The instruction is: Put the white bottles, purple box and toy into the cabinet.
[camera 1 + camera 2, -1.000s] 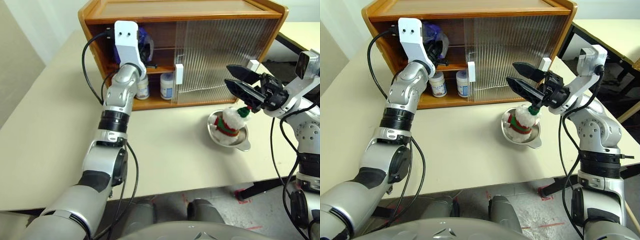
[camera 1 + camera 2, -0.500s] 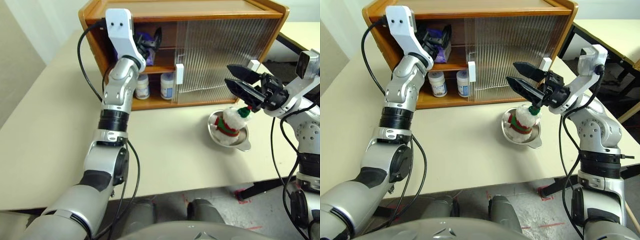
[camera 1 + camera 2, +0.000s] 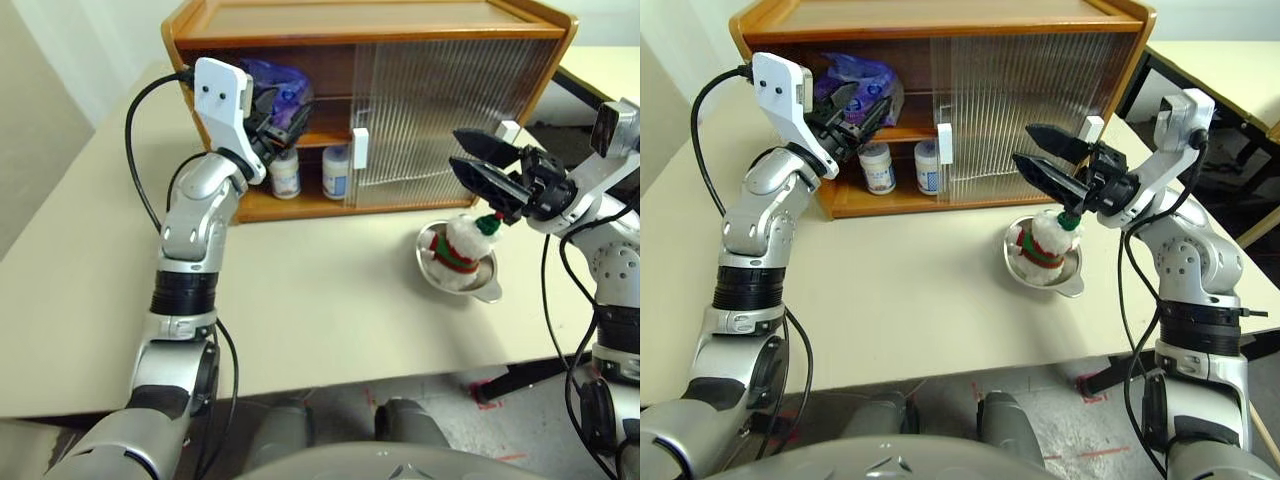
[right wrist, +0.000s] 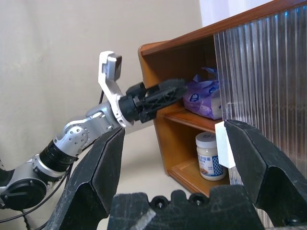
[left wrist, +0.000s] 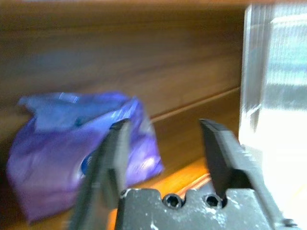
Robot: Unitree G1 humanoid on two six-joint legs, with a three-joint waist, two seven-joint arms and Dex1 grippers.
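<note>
The purple box [image 3: 283, 79] lies on the upper shelf of the cabinet [image 3: 370, 22], in its uncovered left half. Two white bottles [image 3: 285, 172] [image 3: 335, 170] stand side by side on the bottom shelf below it. My left gripper [image 3: 290, 108] hovers just outside that opening, pointing at the box, open with nothing between its fingers [image 5: 117, 143]. The toy [image 3: 458, 245] sits in a metal bowl [image 3: 482, 288] on the table in front of the cabinet's right half. My right gripper [image 3: 456, 148] hangs open just above the toy.
A ribbed sliding door [image 3: 450, 110] with a white handle [image 3: 358, 148] covers the cabinet's right half. The beige table [image 3: 330, 300] stretches toward me in front of the cabinet. Another table [image 3: 610, 65] stands at the far right.
My left gripper has drawn back out of the upper shelf toward me, leaving the purple box there, and its arm has bent and sunk. The right arm has kept still.
</note>
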